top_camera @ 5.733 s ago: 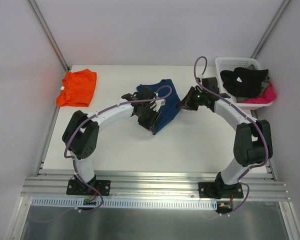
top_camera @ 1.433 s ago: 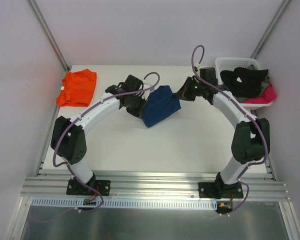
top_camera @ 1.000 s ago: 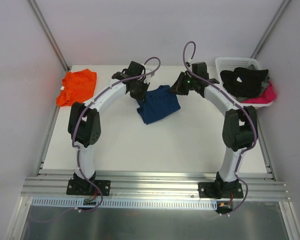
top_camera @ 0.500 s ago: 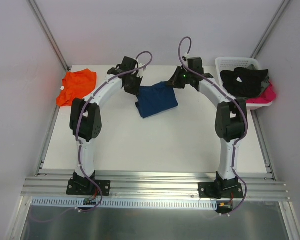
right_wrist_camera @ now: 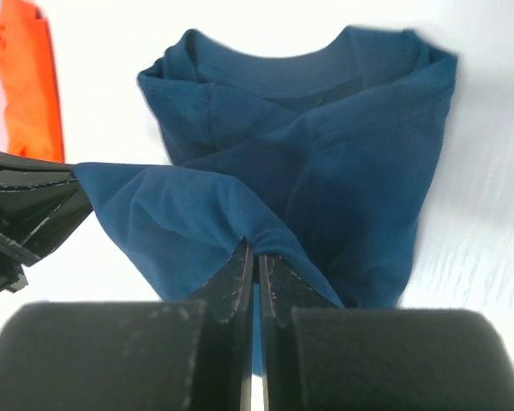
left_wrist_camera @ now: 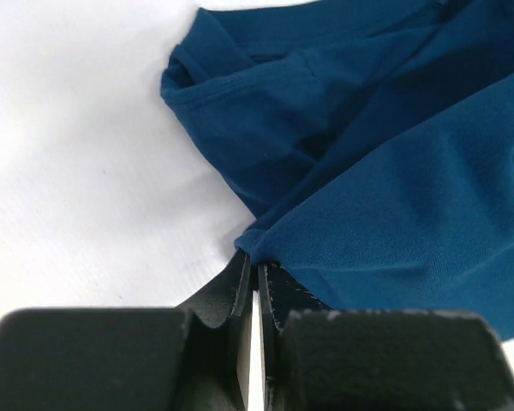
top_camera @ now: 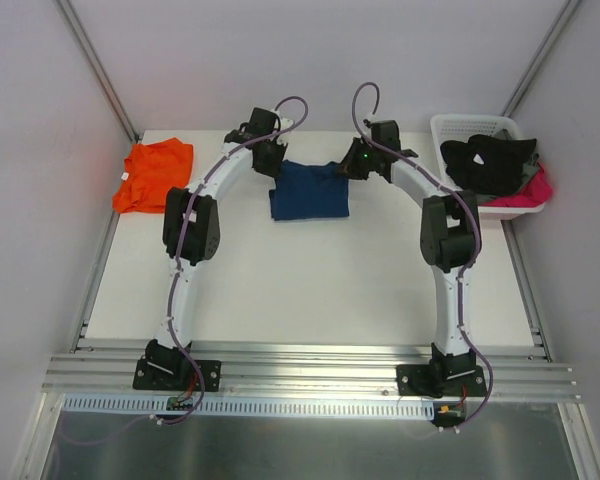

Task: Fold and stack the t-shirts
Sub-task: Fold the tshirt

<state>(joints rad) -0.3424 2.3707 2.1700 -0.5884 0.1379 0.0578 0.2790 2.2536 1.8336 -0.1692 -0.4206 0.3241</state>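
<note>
A navy blue t-shirt (top_camera: 310,190) lies folded over itself near the back middle of the table. My left gripper (top_camera: 273,166) pinches its far left corner, jaws shut on a fold of navy cloth (left_wrist_camera: 265,244). My right gripper (top_camera: 352,167) is shut on the far right corner, with the cloth (right_wrist_camera: 265,235) bunched at its tips. In the right wrist view the collar (right_wrist_camera: 278,73) points away from me. The orange t-shirt (top_camera: 155,175) lies folded at the back left, apart from both grippers; its edge (right_wrist_camera: 21,77) shows in the right wrist view.
A white basket (top_camera: 460,127) with black and pink clothes stands at the back right corner, close to the right arm. Grey walls enclose the table on three sides. A metal rail (top_camera: 310,375) runs along the near edge by the arm bases.
Both arms have stretched toward the back of the table, carrying the navy shirt's held edge away from the bases. The shirt now lies flatter and squarer. The left gripper closed; the right stayed shut.
</note>
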